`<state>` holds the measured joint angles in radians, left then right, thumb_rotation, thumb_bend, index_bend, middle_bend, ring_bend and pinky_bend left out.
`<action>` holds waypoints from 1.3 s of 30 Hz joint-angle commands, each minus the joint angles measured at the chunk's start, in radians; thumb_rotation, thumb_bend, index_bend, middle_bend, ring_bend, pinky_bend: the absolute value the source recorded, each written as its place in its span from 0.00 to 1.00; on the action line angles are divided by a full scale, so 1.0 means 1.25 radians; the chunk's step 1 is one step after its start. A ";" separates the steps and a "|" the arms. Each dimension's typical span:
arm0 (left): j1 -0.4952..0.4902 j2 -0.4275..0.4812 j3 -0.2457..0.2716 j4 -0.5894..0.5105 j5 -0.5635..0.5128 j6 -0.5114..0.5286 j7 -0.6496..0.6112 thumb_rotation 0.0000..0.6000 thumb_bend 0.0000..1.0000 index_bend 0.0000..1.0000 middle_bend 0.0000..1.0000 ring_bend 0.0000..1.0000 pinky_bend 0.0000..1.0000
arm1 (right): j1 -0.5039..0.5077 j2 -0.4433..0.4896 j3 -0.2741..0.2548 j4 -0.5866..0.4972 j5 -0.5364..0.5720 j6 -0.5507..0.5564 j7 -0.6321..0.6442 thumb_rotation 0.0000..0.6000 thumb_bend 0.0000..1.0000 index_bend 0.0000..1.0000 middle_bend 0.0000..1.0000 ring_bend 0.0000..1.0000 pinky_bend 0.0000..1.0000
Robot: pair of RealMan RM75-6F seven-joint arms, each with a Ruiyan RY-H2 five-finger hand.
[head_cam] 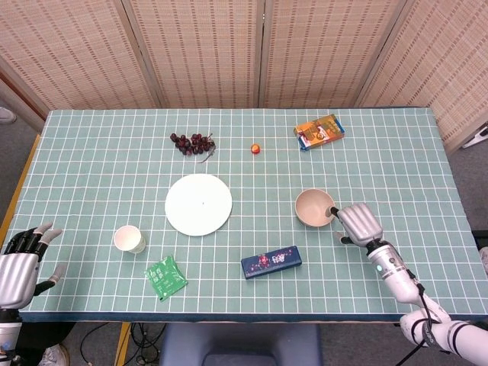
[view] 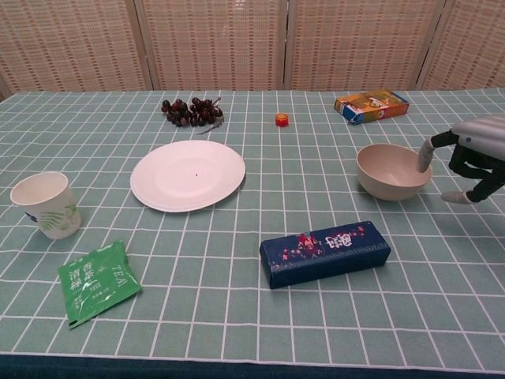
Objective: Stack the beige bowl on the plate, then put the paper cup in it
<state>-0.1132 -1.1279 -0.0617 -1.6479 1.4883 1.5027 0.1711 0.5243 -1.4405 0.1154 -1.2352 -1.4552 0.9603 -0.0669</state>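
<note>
Left robot hand (head_cam: 19,263): cut off by head view's left and bottom edges; absent from chest view.
Right robot hand (view: 476,154): cropped at chest view's right edge.
Blue box (view: 324,253) lettering: too small to read.
</note>
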 commanded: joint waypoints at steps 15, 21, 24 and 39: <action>0.001 -0.005 0.001 0.009 0.000 -0.001 -0.005 1.00 0.31 0.21 0.16 0.16 0.16 | 0.049 -0.071 -0.010 0.105 0.003 -0.022 0.061 1.00 0.35 0.50 0.90 0.92 0.97; 0.000 -0.007 0.001 0.012 0.000 -0.003 -0.008 1.00 0.31 0.21 0.16 0.16 0.16 | 0.052 -0.074 -0.015 0.116 0.004 -0.019 0.067 1.00 0.39 0.54 0.91 0.92 0.97; 0.000 -0.009 0.002 0.014 0.001 -0.004 -0.009 1.00 0.31 0.21 0.16 0.16 0.16 | 0.053 -0.072 -0.016 0.110 0.000 -0.008 0.068 1.00 0.40 0.56 0.91 0.92 0.97; -0.007 -0.006 -0.001 0.011 0.009 -0.005 -0.006 1.00 0.31 0.21 0.16 0.16 0.16 | 0.129 -0.027 0.024 -0.027 -0.037 0.007 0.009 1.00 0.41 0.58 0.92 0.93 0.97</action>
<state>-0.1217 -1.1351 -0.0626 -1.6340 1.4992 1.4961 0.1631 0.6640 -1.4752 0.1307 -1.2564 -1.4992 0.9843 -0.0453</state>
